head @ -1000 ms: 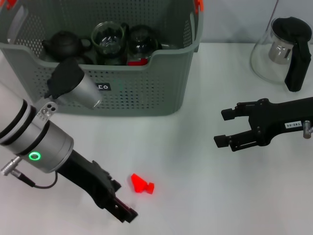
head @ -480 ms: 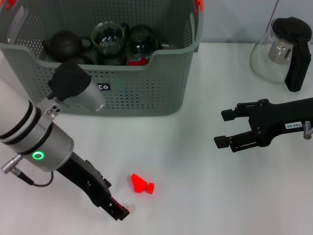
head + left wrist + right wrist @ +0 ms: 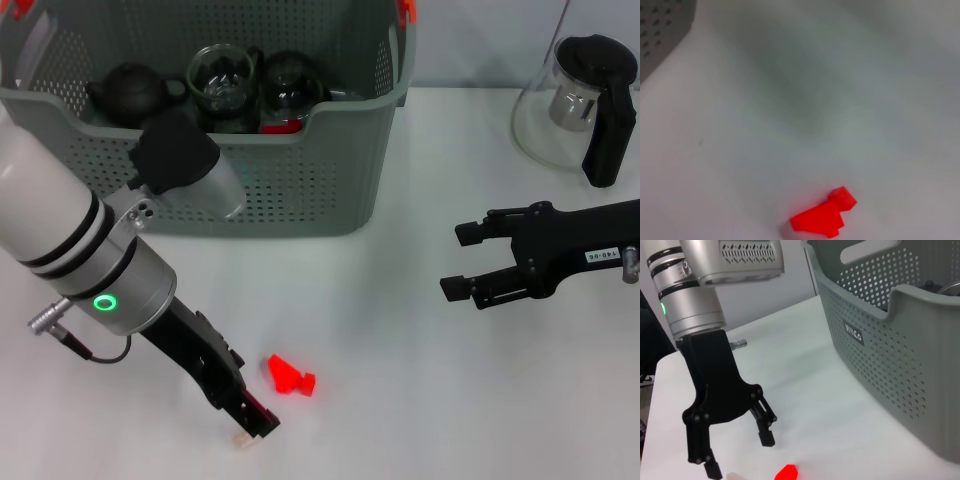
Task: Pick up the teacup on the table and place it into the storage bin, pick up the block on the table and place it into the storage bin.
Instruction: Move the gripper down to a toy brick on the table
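At the 7 o'clock region of the head view, the left gripper (image 3: 243,415) hangs low over the white table (image 3: 400,400), fingers spread with nothing between them, as the right wrist view confirms. The red block (image 3: 289,376) lies on the table just beside this gripper, at its 1 o'clock, not touched. In the left wrist view the block appears alone on bare tabletop, with a corner of the storage bin (image 3: 330,170) visible.

At 3 o'clock, the right gripper (image 3: 458,261) is held above the table, jaws spread and empty, well apart from the block and from the bin. It appears idle.

The storage bin stands at 11 to 12 o'clock. Inside it are a dark teapot (image 3: 130,92), a clear glass cup (image 3: 222,80), a second dark glass vessel (image 3: 291,85) and a small red item (image 3: 282,126). No teacup is visible on the table, so the teacup step is judged complete. A glass pitcher with black handle (image 3: 585,100) stands at 2 o'clock and is not part of the task.

Remaining work, as judged: align the left gripper over the block, close on it, lift, carry to the bin, release.
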### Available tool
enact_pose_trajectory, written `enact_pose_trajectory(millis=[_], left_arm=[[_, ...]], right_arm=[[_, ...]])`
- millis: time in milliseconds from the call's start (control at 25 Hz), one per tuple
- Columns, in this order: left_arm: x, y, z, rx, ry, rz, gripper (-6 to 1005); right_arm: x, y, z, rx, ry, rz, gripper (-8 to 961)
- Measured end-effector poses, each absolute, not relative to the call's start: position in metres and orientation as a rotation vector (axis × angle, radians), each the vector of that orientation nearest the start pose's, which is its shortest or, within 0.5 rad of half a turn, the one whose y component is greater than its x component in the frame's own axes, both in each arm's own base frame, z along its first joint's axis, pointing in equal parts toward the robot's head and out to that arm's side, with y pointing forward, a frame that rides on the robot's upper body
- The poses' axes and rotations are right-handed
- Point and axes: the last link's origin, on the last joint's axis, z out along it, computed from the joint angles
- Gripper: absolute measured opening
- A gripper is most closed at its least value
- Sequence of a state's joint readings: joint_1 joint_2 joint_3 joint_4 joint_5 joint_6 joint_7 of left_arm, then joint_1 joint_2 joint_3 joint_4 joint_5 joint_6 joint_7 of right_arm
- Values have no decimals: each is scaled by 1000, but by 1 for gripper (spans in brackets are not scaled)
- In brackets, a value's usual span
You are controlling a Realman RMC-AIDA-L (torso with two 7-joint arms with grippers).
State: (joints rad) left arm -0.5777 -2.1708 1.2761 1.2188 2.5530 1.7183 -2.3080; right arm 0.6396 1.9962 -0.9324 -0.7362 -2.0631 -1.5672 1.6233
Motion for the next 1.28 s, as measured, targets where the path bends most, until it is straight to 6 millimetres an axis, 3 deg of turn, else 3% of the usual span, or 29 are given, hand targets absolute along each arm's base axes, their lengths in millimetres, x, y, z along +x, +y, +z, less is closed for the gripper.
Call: enact_pose_trajectory(millis=[360,920,1280], left_arm=[[-195,300,-49,-2994,-843,656,948],[-196,298,-56,-2989,-854,695,947],[-196,301,-58,-2974,-828,697,856]], right_arm=[[231,358,9,-2946,602,367,928],[230,358,10,-2945,603,369,928],[231,358,10,-2943,603,374,928]])
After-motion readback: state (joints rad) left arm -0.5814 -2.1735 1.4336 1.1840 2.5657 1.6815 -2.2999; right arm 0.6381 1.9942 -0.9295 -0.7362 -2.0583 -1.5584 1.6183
